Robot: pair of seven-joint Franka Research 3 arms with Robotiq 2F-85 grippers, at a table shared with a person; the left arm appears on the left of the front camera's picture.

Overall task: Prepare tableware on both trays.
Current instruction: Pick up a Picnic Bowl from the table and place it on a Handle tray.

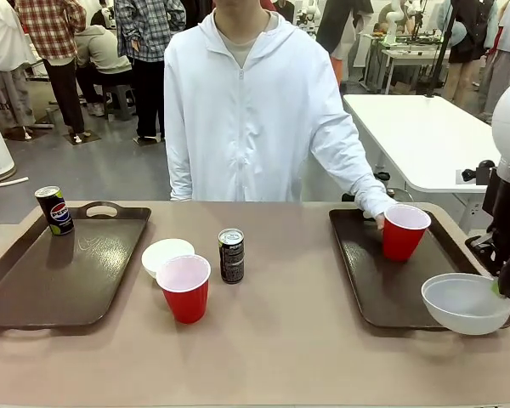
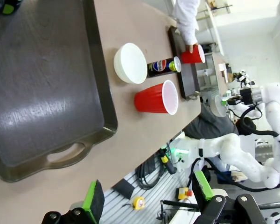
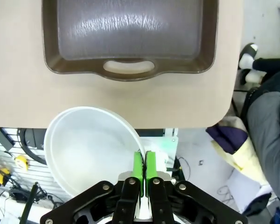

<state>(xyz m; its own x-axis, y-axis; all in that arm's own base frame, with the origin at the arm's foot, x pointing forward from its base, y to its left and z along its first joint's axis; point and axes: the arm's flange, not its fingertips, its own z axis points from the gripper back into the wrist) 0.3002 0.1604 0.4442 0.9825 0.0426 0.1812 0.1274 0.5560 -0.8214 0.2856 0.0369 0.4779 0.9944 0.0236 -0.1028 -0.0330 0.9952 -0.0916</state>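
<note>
Placing step: the right tool [image 3: 144, 158] pinched the rim of a small round whitish bowl [image 1: 466, 303] at the near corner of the right dark brown plastic tray [image 1: 382, 297], probably needing lowering and release next; the left tool [image 2: 147, 191] stood spread.

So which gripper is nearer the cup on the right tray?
Right. The right gripper, holding a bowl, is by the cup's tray; the left gripper is beyond the other tray, across the table.

At frame left you have the left tray [image 1: 68, 280], one can [image 1: 54, 210] in its upper-left corner. Mid-frame, a bowl [image 1: 167, 255] lies left of a second can [image 1: 231, 255], a cup [image 1: 184, 287] below both. At right, the right tray [image 1: 365, 272] carries another cup [image 1: 404, 231]; another bowl [image 1: 466, 303] overlaps its lower-right corner.
</note>
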